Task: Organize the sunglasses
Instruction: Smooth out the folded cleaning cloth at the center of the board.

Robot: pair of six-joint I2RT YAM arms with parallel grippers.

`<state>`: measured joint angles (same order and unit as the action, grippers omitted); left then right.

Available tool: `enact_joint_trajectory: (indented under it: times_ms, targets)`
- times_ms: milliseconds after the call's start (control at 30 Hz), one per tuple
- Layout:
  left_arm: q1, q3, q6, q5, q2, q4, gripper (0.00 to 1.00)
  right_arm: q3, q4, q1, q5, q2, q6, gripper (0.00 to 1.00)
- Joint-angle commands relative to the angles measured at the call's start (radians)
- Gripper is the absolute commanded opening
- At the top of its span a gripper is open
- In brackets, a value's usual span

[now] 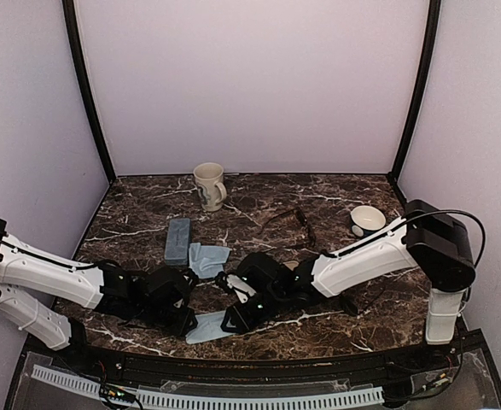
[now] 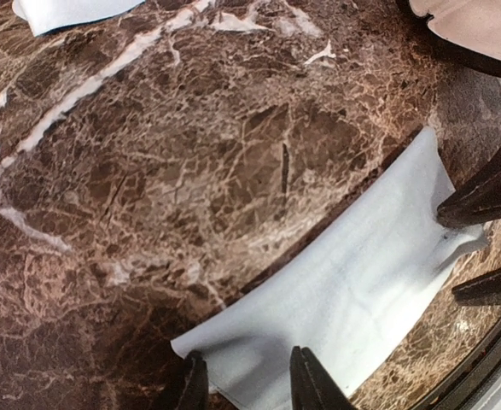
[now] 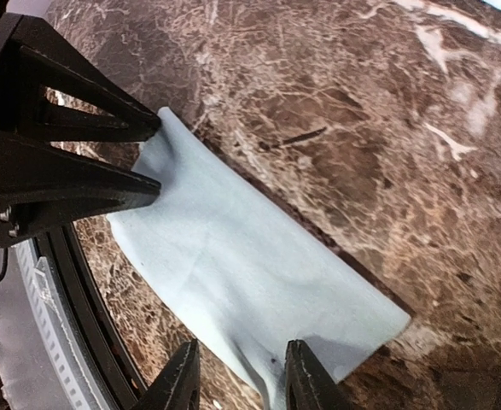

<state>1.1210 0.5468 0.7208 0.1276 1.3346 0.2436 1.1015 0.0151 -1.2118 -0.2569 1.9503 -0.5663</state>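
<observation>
A thin brownish-framed pair of sunglasses (image 1: 290, 224) lies unfolded at the middle back of the marble table, far from both grippers. Near the front edge a pale blue cloth (image 1: 206, 328) lies flat. My left gripper (image 1: 185, 318) stands over its left end, my right gripper (image 1: 233, 319) over its right end. In the left wrist view the left gripper (image 2: 248, 384) is open and its fingertips rest on the cloth (image 2: 352, 290). The right wrist view shows the right gripper (image 3: 240, 380) open over a small ridge in the cloth (image 3: 233, 256).
A grey-blue case (image 1: 178, 240) lies left of centre, a second crumpled pale blue cloth (image 1: 208, 259) beside it. A cream mug (image 1: 209, 185) stands at the back, a small bowl (image 1: 368, 220) at the right. The table's front rim (image 3: 79, 282) runs close to the cloth.
</observation>
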Motion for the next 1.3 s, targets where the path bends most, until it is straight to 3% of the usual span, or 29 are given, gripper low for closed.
enact_joint_trajectory:
  times_ms: [0, 667, 1033, 1267]
  targets:
    - [-0.007, -0.031, -0.01, 0.022, 0.034, 0.064, 0.34, -0.033, 0.101, 0.009, 0.064, -0.022, 0.015, 0.36]
    - [-0.004, 0.003, -0.035, 0.048, 0.019, 0.102, 0.34, -0.055, 0.156, 0.018, 0.115, -0.122, 0.027, 0.39]
    - [-0.006, 0.043, -0.063, 0.054, -0.086, 0.11, 0.5, -0.003, 0.129, 0.047, 0.123, -0.082, 0.048, 0.36]
    - [-0.051, 0.049, -0.088, 0.036, -0.074, 0.118, 0.52, 0.076, 0.129, 0.052, 0.104, -0.01, 0.07, 0.36]
